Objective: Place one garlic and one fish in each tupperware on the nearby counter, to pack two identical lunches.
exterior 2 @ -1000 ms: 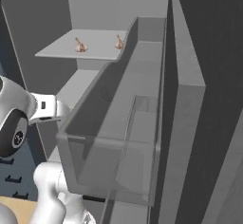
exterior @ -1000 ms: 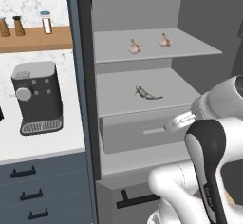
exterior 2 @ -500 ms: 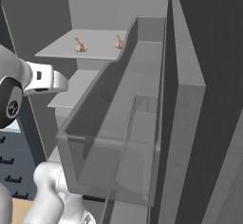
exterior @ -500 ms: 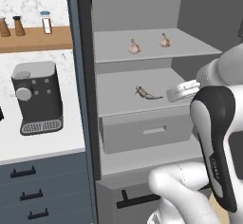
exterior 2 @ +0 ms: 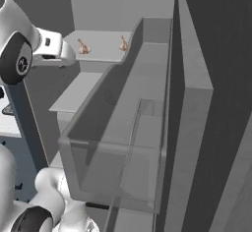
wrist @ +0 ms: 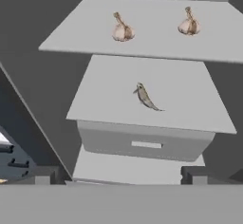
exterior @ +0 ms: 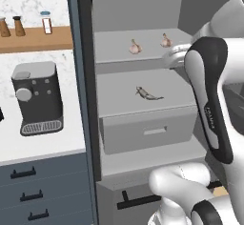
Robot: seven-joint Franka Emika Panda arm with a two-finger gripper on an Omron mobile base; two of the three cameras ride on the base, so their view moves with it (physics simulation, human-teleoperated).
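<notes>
Matt grey fridge shelves point(wrist: 142, 33), papery pale garlic bulbs point(wrist: 122, 30), dull scaly fish point(wrist: 145, 97), white marble-look counter point(exterior: 28, 143), brown wooden shelf point(exterior: 35, 39), glossy white arm point(exterior: 224, 38)

The white arm rises from the base at the lower right of the left base view, a pale rounded shoulder joint low down and a long dark-fronted link standing nearly upright above it. From the top of that link the forearm bends back toward the left, ending in the wrist and hand. In the right base view the same hand reaches in from the left edge, held roughly level behind a large dark round joint. The gripper point(wrist: 116, 178) shows in the hand view as two small dark fingertips point(wrist: 43, 176) at the bottom, standing wide apart with nothing between them, its jaws spread.
</notes>
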